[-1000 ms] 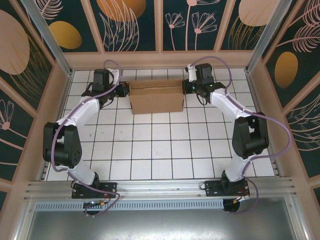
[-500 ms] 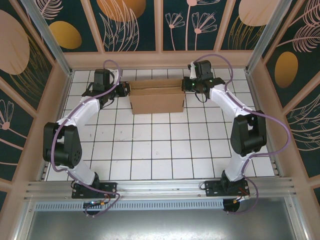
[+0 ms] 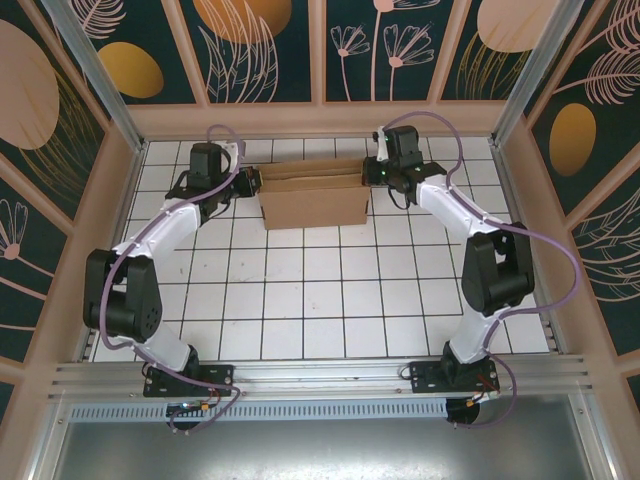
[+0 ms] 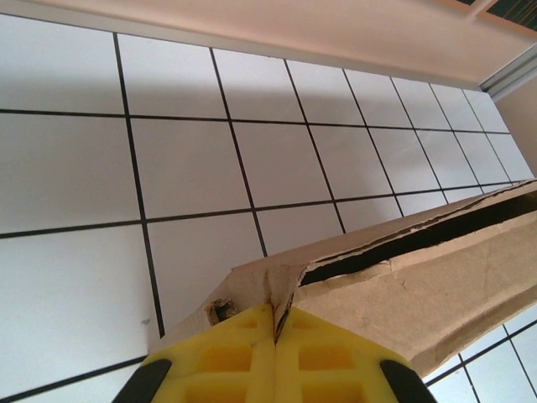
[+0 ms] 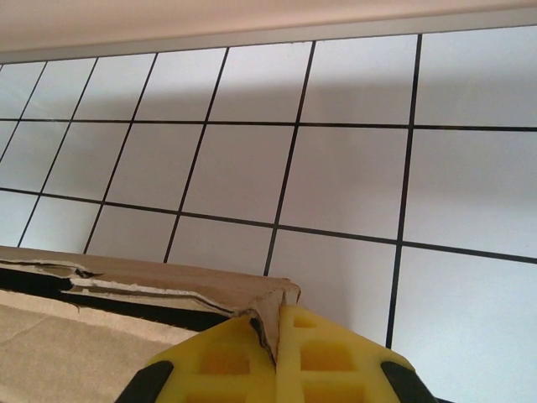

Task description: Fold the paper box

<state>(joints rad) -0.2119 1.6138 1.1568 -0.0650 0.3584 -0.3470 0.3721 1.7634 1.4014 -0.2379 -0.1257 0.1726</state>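
Pair of grips on one paper box (image 3: 312, 200): left gripper (image 4: 274, 323), right gripper (image 5: 275, 326), both clenched.

White tiled floor (image 3: 300, 300), black grout; teal floral wall panels (image 3: 270, 50), beige frame (image 3: 320, 118); aluminium rail (image 3: 320, 375) near edge.

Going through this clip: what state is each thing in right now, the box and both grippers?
paper box: partly folded, on the tiled table at its far side, pinched at a corner on each end, with a dark gap open between its layers.
left gripper: shut on a corner of the paper box.
right gripper: shut on the opposite corner of the paper box.
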